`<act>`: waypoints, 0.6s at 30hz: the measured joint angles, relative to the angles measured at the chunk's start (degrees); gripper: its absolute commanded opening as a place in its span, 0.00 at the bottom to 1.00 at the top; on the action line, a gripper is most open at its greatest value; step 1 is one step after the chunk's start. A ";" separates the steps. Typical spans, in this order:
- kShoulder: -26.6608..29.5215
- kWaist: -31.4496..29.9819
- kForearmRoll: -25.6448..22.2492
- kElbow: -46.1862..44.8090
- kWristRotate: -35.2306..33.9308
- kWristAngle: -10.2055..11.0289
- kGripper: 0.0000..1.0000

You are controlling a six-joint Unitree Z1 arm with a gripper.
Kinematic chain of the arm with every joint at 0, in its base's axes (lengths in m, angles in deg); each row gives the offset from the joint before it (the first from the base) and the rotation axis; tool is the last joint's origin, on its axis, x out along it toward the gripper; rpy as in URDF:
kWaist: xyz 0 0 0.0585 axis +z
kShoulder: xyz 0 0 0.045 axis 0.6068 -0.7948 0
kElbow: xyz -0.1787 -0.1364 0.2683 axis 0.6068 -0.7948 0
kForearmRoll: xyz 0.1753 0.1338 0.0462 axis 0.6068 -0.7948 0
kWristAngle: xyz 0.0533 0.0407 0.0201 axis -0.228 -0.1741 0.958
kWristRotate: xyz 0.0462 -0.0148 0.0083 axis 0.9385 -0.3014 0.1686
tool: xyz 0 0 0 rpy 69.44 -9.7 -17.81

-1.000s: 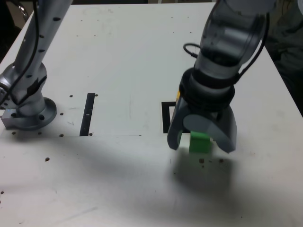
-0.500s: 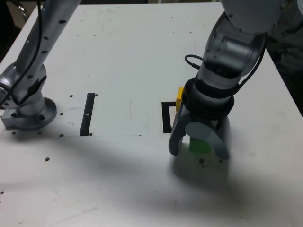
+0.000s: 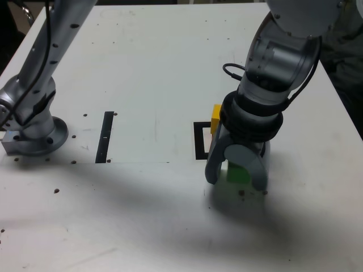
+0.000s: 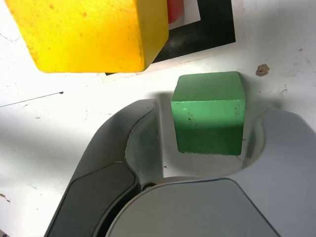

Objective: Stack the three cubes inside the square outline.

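In the exterior view, the arm (image 3: 272,62) reaches down from the top right to the white table (image 3: 142,68). Its claw (image 3: 236,173) is low on the table, with a finger on each side of the green cube (image 3: 238,173). The green cube sits on the table between the fingers. It lies just in front of the square (image 3: 201,140), outside the black lines. Only the left part of the square shows; the claw hides the rest. The yellow cube (image 3: 216,118) peeks out beside the wrist, above the square's top edge, and most of it is hidden by the arm. The red cube cannot be seen here. A thin black strip (image 3: 105,136) lies well apart on the exterior view's left, near the arm's round base (image 3: 35,133).

In the wrist view, the green cube (image 4: 209,112) sits flat on the table between the two grey fingers (image 4: 133,148). The claw (image 4: 202,143) is open wider than the cube. There is a small gap on one side, and the other finger is close to the cube. It has not squeezed the cube. The yellow cube (image 4: 89,32) looks big and close. A bit of the red cube (image 4: 175,10) shows behind it, on the white middle of the square (image 4: 217,24). The yellow cube seems to sit on top of the red one, but I cannot tell for sure.
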 measured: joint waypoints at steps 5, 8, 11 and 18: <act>0.00 0.00 0.03 0.11 0.00 0.01 0.22; 0.00 0.00 0.06 0.16 0.00 0.01 0.22; 0.00 0.00 0.06 0.24 0.00 -0.07 0.22; 0.00 -0.25 -0.19 0.93 -0.09 -0.16 0.22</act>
